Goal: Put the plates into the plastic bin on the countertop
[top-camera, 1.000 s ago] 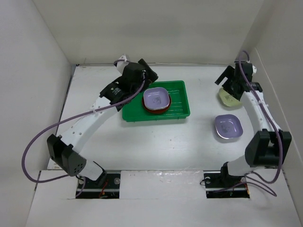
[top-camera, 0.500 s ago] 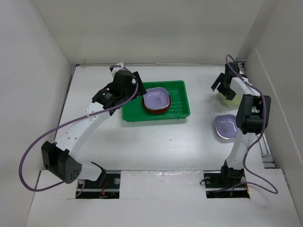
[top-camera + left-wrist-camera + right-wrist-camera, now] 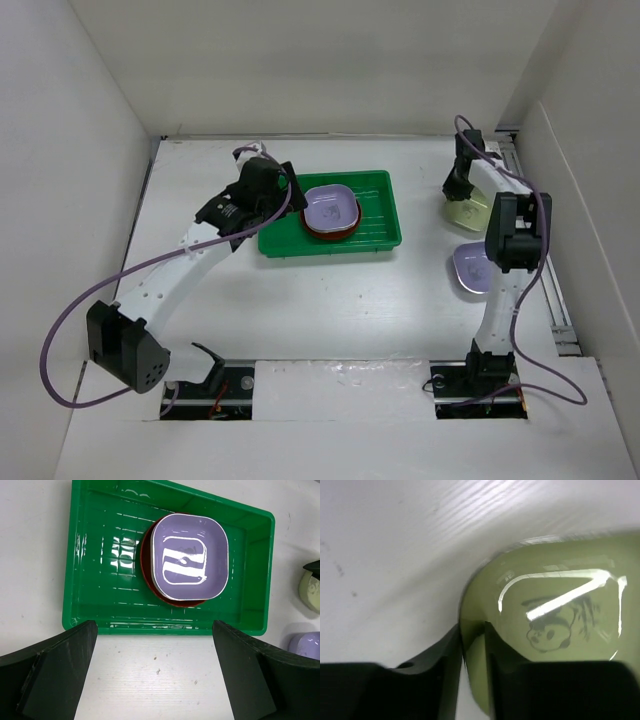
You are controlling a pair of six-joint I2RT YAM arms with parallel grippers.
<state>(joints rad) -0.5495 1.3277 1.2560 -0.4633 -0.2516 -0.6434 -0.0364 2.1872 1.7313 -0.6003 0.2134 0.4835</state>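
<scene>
The green plastic bin (image 3: pixel 380 222) (image 3: pixel 105 555) holds a lavender plate (image 3: pixel 330 207) (image 3: pixel 190 557) stacked on a reddish-brown plate (image 3: pixel 146 575). My left gripper (image 3: pixel 272 190) (image 3: pixel 155 675) hovers open and holds nothing, over the white countertop (image 3: pixel 330 290) just outside the bin's rim. At the far right, my right gripper (image 3: pixel 458 192) (image 3: pixel 473 630) is shut on the rim of a light green plate (image 3: pixel 470 214) (image 3: pixel 555 580), one finger inside and one outside. Another lavender plate (image 3: pixel 470 268) (image 3: pixel 306 644) lies on the countertop, partly hidden by the right arm.
White walls enclose the countertop on three sides. The right arm's elbow (image 3: pixel 510 235) stands over the loose lavender plate. A purple cable loops off the left arm (image 3: pixel 60 330).
My right gripper has come down onto the light green plate and closed on its rim as the arm folded inward. The left gripper drew back a little from the bin, still open.
</scene>
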